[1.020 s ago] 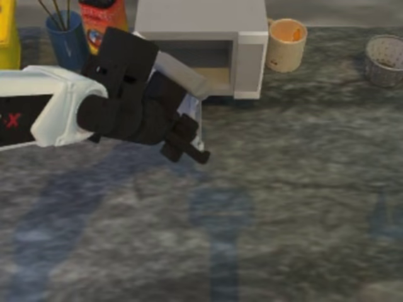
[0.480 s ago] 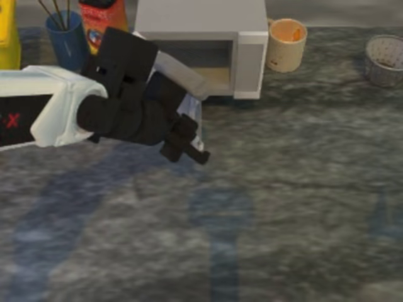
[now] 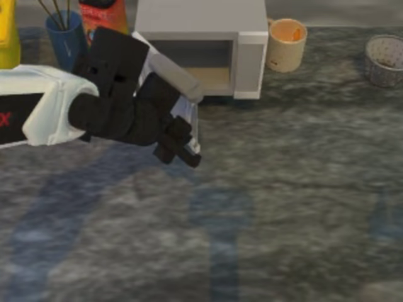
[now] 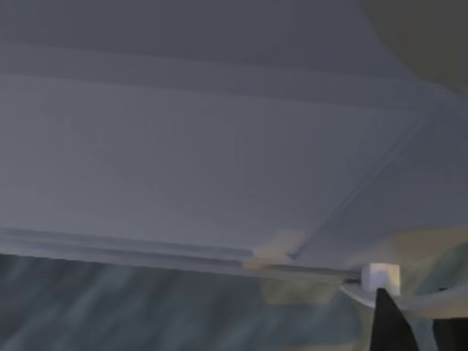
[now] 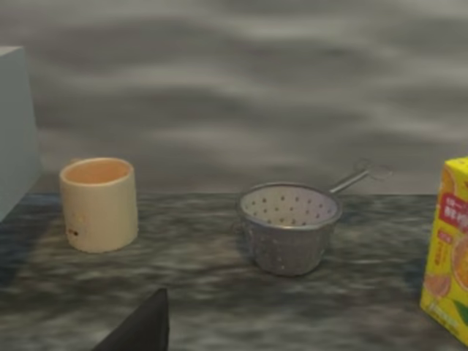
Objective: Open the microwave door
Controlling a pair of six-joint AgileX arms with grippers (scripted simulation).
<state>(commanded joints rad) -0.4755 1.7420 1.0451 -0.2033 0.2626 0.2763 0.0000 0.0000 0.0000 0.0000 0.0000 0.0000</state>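
— Where did the microwave [image 3: 208,38] sit when we looked down?

— At the back of the table [image 3: 302,207], a little left of centre. Its cavity stood exposed, beige inside, with the plain control panel [image 3: 250,63] on its right.

— And the microwave door [image 3: 175,77]?

— Swung partway out from the left edge of the box, slanting forward toward the front of the table. Our left wrist view was filled with its grey panel [image 4: 205,146], and the pale handle [image 4: 381,276] showed at the far edge.

— What about our left gripper [image 3: 178,143]?

— It was at the door's outer edge, right by the handle. One dark finger [image 4: 387,325] rose just beneath the handle block. Whether the fingers were closed on it, we could not tell; the arm covered them from above.

— And our right gripper?

— Out of the top view. Only a dark sliver of it [image 5: 139,329] showed in its own camera, near a beige cup [image 5: 99,203], a metal strainer [image 5: 289,228] and a yellow carton [image 5: 447,248].
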